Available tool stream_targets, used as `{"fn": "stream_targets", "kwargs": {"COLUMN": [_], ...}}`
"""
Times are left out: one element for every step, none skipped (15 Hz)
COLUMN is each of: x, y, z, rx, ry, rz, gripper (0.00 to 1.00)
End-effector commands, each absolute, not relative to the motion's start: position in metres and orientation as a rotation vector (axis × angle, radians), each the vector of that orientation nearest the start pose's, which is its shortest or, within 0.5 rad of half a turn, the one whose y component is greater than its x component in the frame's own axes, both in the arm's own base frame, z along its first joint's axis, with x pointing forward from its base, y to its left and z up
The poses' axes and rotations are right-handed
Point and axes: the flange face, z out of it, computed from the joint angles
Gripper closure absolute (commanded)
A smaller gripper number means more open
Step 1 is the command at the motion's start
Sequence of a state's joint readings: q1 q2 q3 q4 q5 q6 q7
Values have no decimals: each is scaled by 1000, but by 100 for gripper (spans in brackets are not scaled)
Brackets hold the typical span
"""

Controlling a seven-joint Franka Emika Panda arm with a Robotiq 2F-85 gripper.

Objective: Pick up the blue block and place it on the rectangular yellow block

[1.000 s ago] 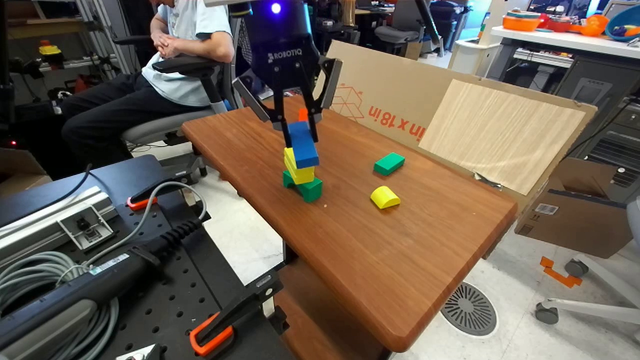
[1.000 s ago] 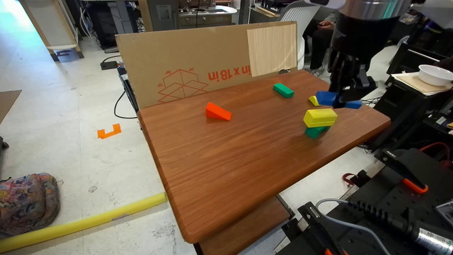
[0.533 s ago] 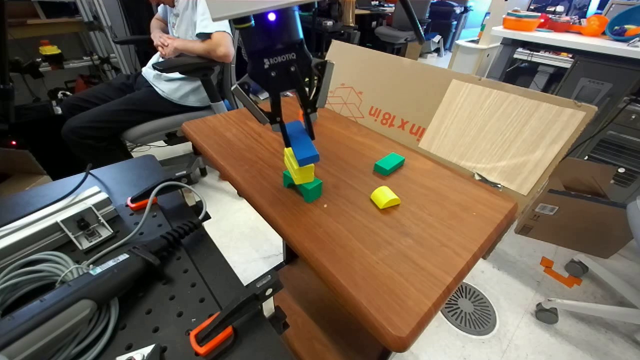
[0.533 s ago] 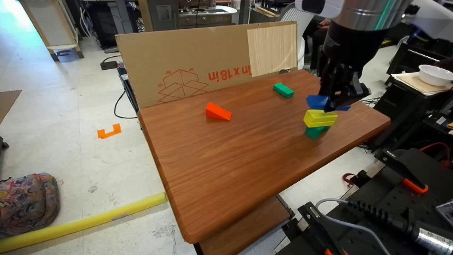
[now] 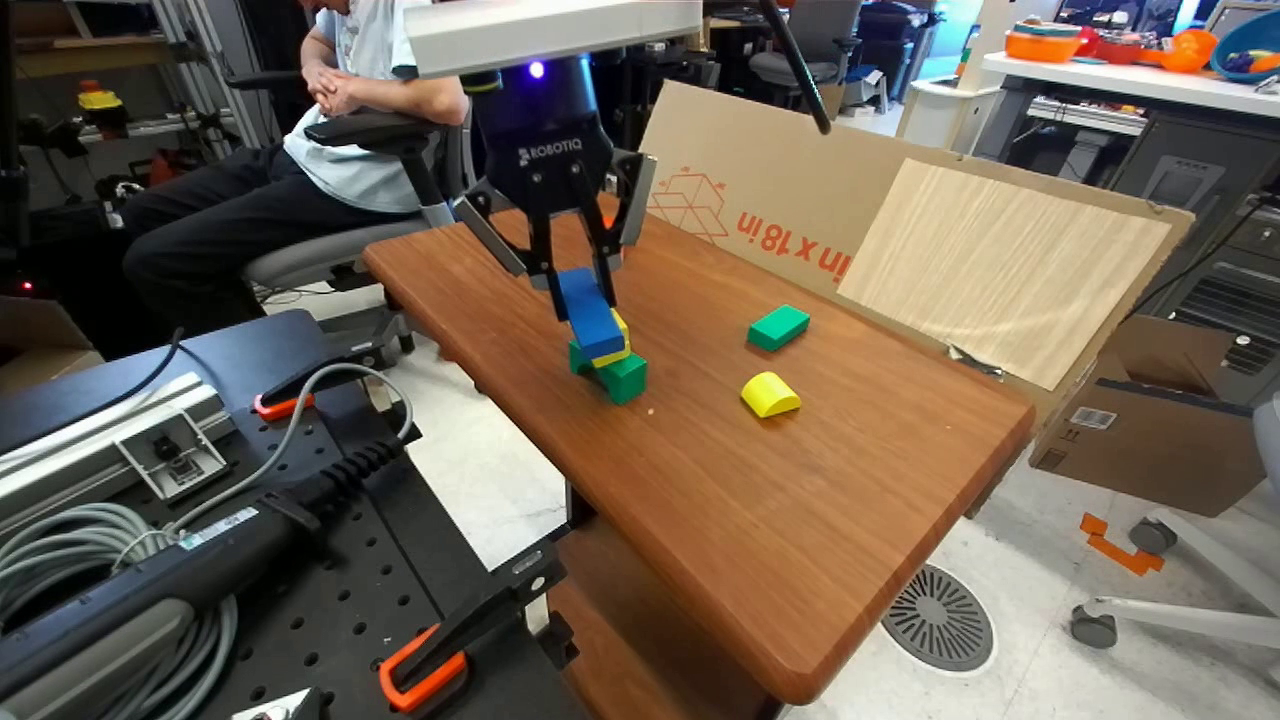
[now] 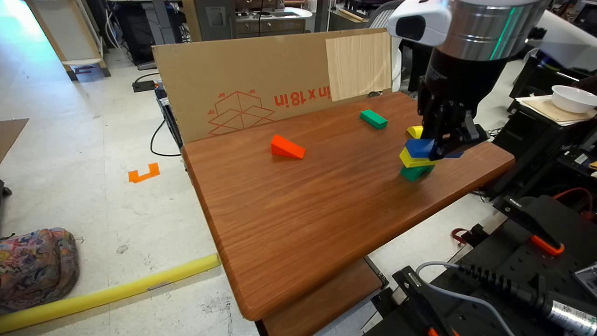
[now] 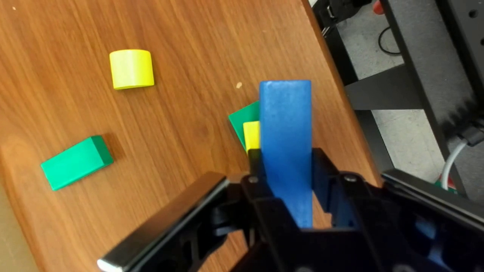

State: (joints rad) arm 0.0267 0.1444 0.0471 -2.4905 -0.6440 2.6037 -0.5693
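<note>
Bright blue fills the space between the fingers: they are clamped on the blue block from both long sides, near its middle, and in the wrist view one end reaches well past the fingertips. In an exterior view the block is right over the rectangular yellow block, set off-centre, with an end jutting out beyond it — whether the two touch, I cannot tell. Underneath the yellow block is a green arch block, standing on the brown wooden surface near an edge. Apart from these lie a green oblong block and a yellow half-round block, near each other. An orange wedge rests elsewhere on the surface — and a cardboard panel stands upright along one side of it.
</note>
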Motion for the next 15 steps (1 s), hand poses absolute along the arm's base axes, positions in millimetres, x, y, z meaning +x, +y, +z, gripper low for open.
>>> {"fn": "stream_targets", "kwargs": {"x": [469, 467, 466, 466, 466, 466, 466, 466, 466, 466, 467, 467, 466, 465, 462], "y": [47, 48, 48, 49, 49, 49, 49, 49, 49, 49, 49, 49, 48, 47, 45], "z": [226, 228, 229, 230, 230, 230, 230, 230, 230, 231, 232, 233, 235, 237, 241], "rx": [-2803, -2794, -2784, -2774, -2766, -2759, -2757, -2752, -2747, -2743, -2744, -2742, -2744, -2757, -2774], "ry": [-1976, -1990, -2003, -2013, -2018, -2021, -2022, -2025, -2028, -2031, -2032, -2033, -2017, -1976, -1924], "rz": [196, 187, 181, 180, 180, 188, 191, 194, 195, 194, 187, 185, 186, 188, 176], "gripper": [91, 91, 91, 91, 91, 50, 40, 34, 27, 19, 12, 3, 1, 0, 0]}}
